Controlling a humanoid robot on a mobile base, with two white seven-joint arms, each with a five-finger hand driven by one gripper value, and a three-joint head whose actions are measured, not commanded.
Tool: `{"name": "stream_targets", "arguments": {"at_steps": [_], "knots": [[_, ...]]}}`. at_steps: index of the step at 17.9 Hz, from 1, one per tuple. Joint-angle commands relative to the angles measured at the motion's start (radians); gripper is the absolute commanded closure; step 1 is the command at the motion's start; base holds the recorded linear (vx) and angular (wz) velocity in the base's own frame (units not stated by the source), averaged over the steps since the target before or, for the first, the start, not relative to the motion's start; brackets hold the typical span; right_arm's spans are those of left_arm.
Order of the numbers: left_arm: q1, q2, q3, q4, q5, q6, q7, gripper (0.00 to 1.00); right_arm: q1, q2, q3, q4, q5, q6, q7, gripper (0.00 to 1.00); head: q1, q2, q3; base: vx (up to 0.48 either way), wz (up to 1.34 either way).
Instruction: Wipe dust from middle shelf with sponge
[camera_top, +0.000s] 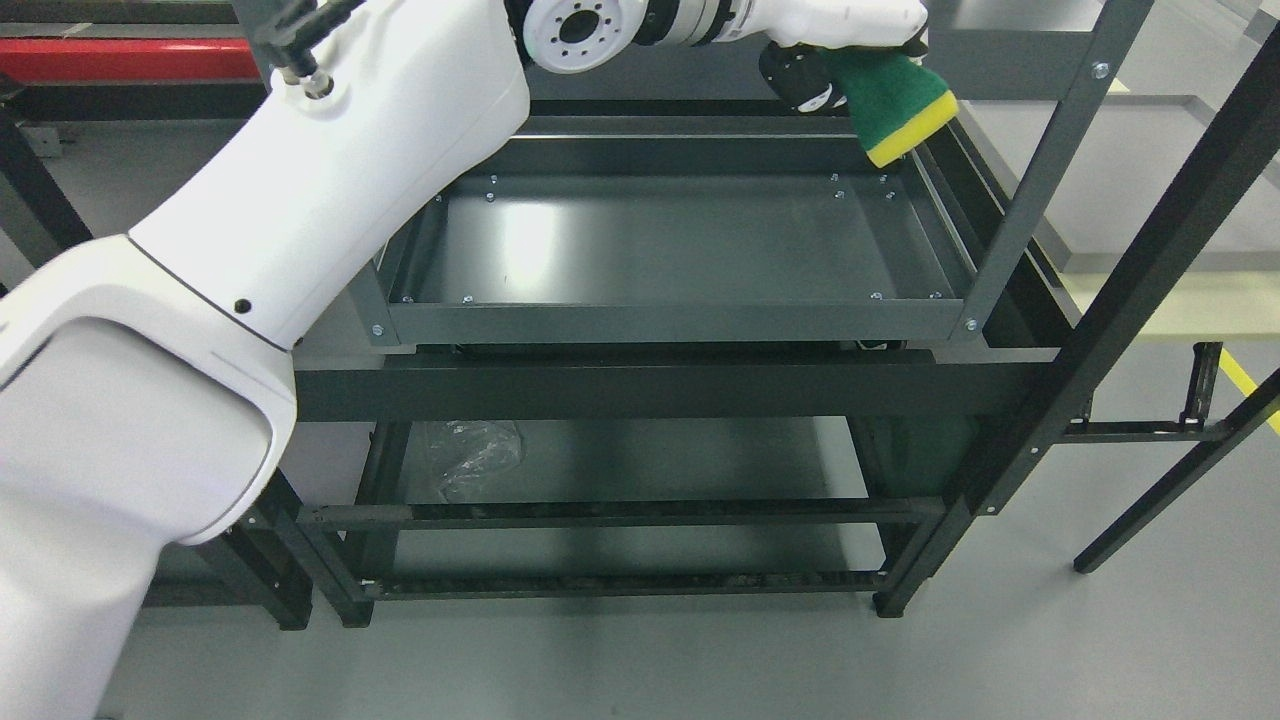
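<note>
Green-yellow sponge (895, 100) clamped in left robot hand (850, 40) above shelf (680, 240) far-right corner | soft, light, compressible; best gripped across its green back | right arm unseen

The white left arm reaches across to the dark grey metal shelf tray (680, 322); its left hand (850, 30) grips a green and yellow sponge (895, 105) above the tray's far right corner.
</note>
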Motion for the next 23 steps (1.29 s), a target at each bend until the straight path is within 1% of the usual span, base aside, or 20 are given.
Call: {"name": "stream_targets", "arguments": {"at_steps": [1,2,3,5,7,11,13,15,18,21,23], "knots": [[-0.021,0.096,0.166,0.041,-0.084,-0.181,-0.117,0.97,0.0,-0.017,0.0,-0.017,0.0,0.074,0.0,0.0,0.0,0.0,0.0,0.0,0.0],[-0.015,0.141,0.177,0.041,-0.084,-0.205,-0.134,0.97,0.0,-0.017,0.0,-0.017,0.0,0.072,0.0,0.0,0.0,0.0,0.0,0.0,0.0],[-0.01,0.205,0.192,0.041,-0.084,-0.205,-0.145,0.97,-0.001,-0.017,0.0,-0.017,0.0,0.072,0.0,0.0,0.0,0.0,0.0,0.0,0.0],[-0.009,0.306,0.212,0.038,-0.083,-0.205,-0.156,0.97,-0.001,-0.017,0.0,-0.017,0.0,0.074,0.0,0.0,0.0,0.0,0.0,0.0,0.0],[-0.007,0.377,0.244,0.028,-0.081,-0.205,-0.18,0.97,0.0,-0.017,0.0,-0.017,0.0,0.072,0.0,0.0,0.0,0.0,0.0,0.0,0.0],[0.006,0.481,0.283,-0.004,-0.066,-0.205,-0.208,0.96,0.0,-0.017,0.0,-0.017,0.0,0.072,0.0,0.0,0.0,0.0,0.0,0.0,0.01],[0.028,0.543,0.294,-0.033,-0.017,-0.205,-0.234,0.95,0.0,-0.017,0.0,-0.017,0.0,0.072,0.0,0.0,0.0,0.0,0.0,0.0,0.0],[0.055,0.624,0.294,-0.077,0.053,-0.205,-0.297,0.95,0.0,-0.017,0.0,-0.017,0.0,0.072,0.0,0.0,0.0,0.0,0.0,0.0,0.0],[0.054,0.714,0.309,-0.084,0.104,-0.205,-0.309,0.95,0.0,-0.017,0.0,-0.017,0.0,0.072,0.0,0.0,0.0,0.0,0.0,0.0,0.0],[0.048,0.774,0.34,-0.091,0.156,-0.205,-0.314,0.94,0.0,-0.017,0.0,-0.017,0.0,0.072,0.0,0.0,0.0,0.0,0.0,0.0,0.0],[0.059,0.793,0.327,-0.113,0.24,-0.205,-0.315,0.94,0.0,-0.017,0.0,-0.017,0.0,0.072,0.0,0.0,0.0,0.0,0.0,0.0,0.0]]}}
